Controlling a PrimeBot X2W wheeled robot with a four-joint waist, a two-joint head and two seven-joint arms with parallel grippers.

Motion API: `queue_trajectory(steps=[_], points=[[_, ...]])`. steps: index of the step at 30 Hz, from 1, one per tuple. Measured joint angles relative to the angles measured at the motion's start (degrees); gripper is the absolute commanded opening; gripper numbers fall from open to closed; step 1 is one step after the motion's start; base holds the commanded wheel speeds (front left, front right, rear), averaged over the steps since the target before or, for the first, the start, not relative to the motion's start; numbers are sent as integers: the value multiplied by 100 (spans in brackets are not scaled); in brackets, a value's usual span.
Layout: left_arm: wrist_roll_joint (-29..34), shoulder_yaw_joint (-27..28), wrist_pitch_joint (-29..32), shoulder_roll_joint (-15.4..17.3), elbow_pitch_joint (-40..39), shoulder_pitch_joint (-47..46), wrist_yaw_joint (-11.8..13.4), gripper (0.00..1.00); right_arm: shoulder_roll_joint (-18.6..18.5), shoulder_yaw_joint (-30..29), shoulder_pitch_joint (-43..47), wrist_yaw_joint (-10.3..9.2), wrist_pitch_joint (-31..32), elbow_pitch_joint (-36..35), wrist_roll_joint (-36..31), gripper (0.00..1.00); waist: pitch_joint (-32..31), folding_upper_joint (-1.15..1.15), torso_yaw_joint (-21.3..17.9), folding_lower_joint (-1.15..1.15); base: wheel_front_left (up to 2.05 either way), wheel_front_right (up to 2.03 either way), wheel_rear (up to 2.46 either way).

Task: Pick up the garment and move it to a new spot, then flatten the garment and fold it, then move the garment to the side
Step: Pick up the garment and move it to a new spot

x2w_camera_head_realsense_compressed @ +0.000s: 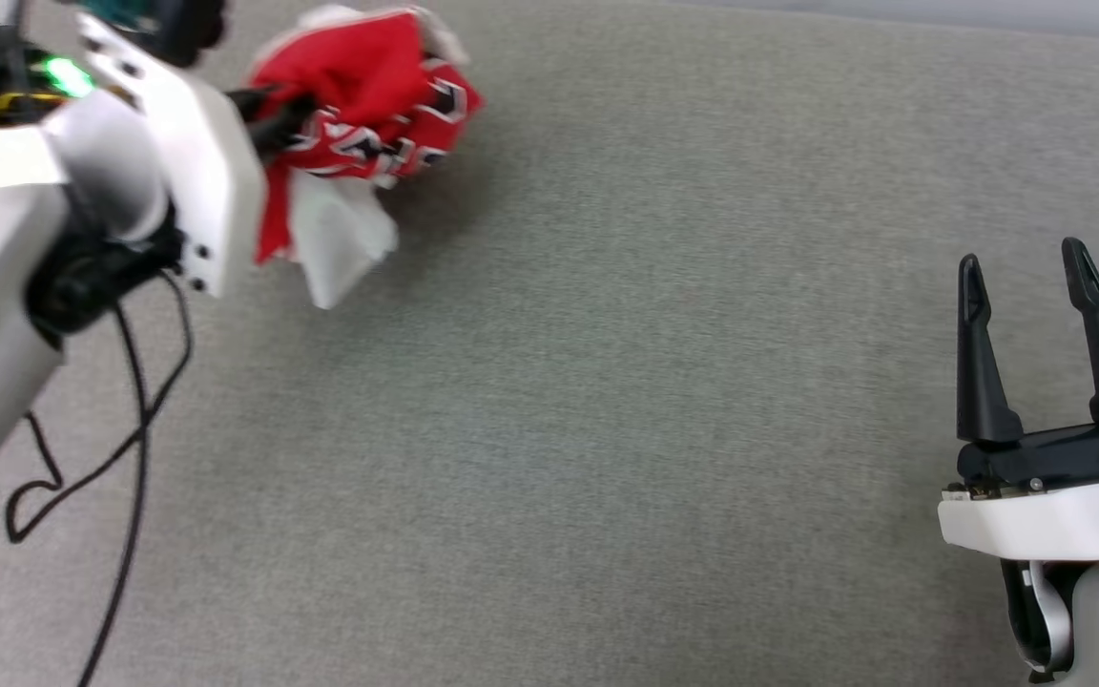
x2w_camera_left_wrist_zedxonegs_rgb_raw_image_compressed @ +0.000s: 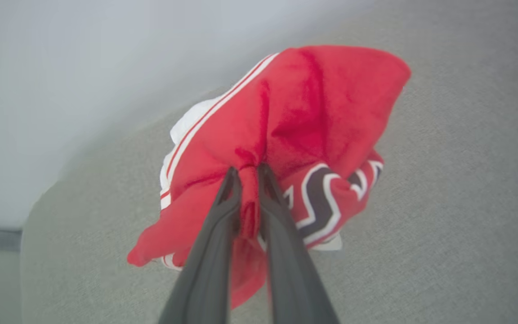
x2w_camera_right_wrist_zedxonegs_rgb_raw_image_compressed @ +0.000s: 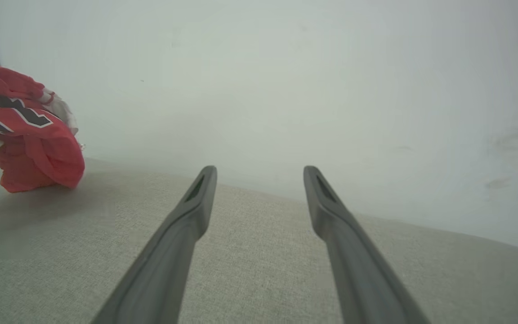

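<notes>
One bunched garment (x2w_camera_left_wrist_zedxonegs_rgb_raw_image_compressed: 326,108) is pinched in the left hand (x2w_camera_left_wrist_zedxonegs_rgb_raw_image_compressed: 247,172).

The head camera looks down on the grey surface (x2w_camera_head_realsense_compressed: 607,429). The left wrist camera is close to the garment (x2w_camera_left_wrist_zedxonegs_rgb_raw_image_compressed: 313,112), directly at the left gripper (x2w_camera_left_wrist_zedxonegs_rgb_raw_image_compressed: 246,173). The right wrist camera also sees it, far left of the right gripper (x2w_camera_right_wrist_zedxonegs_rgb_raw_image_compressed: 260,173).
</notes>
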Motion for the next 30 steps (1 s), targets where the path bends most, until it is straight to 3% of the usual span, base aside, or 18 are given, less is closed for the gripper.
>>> queue_trajectory(steps=[12,19,25,30], points=[[153,-1340,-220,-816,-648,-677,0,0,0,-88,-7,0,0,11,339,100,-26,0,-832,0,0,0,0],[413,-1715,-231,-1318,-972,-965,0,0,-1,-165,-5,0,0,47,563,100,27,0,-1284,0,0,0,0],[846,-1769,309,-1786,-1593,-429,-1,0,-1,-149,-4,0,0,69,670,100,65,0,-1558,0,0,0,0],[1124,-1759,970,-1945,-2041,283,-1,0,0,-158,-3,0,0,75,702,100,112,0,-1615,1,0,0,0]])
